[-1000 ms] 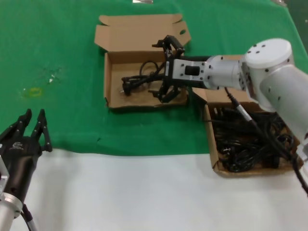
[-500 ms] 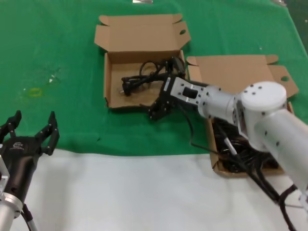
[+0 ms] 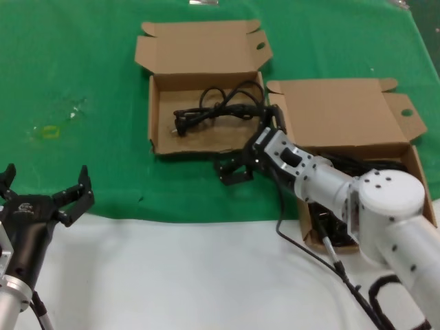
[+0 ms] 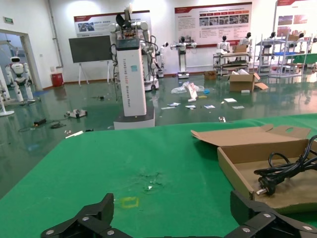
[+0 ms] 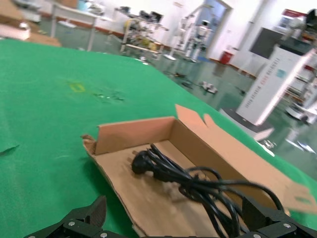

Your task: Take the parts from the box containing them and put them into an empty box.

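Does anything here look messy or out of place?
Mostly tidy. One power cord lies loosely inside the far box, all within its walls. The box on the right holds a tangled heap of cords. The green cloth has a small yellowish smudge and white flecks, which look like marks.

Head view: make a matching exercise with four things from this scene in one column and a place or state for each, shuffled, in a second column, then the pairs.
Things
1. right gripper
2. left gripper
3. far box
4. near box

Places or states
A. holds a tangle of many cords
B. open, over the green cloth's near edge
C. holds one power cord
D. empty, open, just in front of the far box

Pairs: 1-D, 2-B, 3-C, 4-A
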Robot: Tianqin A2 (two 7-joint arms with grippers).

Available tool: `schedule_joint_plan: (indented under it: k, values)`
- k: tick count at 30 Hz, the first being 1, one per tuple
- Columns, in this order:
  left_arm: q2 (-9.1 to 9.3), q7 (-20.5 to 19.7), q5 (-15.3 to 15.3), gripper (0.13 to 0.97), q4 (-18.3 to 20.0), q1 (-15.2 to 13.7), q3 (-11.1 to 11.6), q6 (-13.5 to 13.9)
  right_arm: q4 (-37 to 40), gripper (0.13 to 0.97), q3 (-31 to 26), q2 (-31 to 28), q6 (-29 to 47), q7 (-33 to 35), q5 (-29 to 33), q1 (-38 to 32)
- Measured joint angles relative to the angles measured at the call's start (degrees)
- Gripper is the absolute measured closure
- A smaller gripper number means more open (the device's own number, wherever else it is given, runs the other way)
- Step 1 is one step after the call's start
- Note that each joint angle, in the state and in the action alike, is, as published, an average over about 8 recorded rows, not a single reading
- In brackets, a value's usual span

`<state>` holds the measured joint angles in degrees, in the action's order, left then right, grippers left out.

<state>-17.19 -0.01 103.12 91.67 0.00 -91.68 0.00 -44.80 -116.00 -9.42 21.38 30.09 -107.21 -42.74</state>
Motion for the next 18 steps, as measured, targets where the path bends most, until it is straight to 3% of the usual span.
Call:
schedule_joint_plan:
  k: [12,18]
  values:
    - [0.0,0.0,0.0,0.181,0.0,0.0,0.0,0.0,-13.59,0.129,7.05,-2.25,-6.19,-8.71,1.18,12.35]
    - [0.0,0.02,0.0,0.169,0.0,0.0,0.0,0.0,-20.33,0.129,10.55,-3.37,-9.27,-13.04,1.77,18.51]
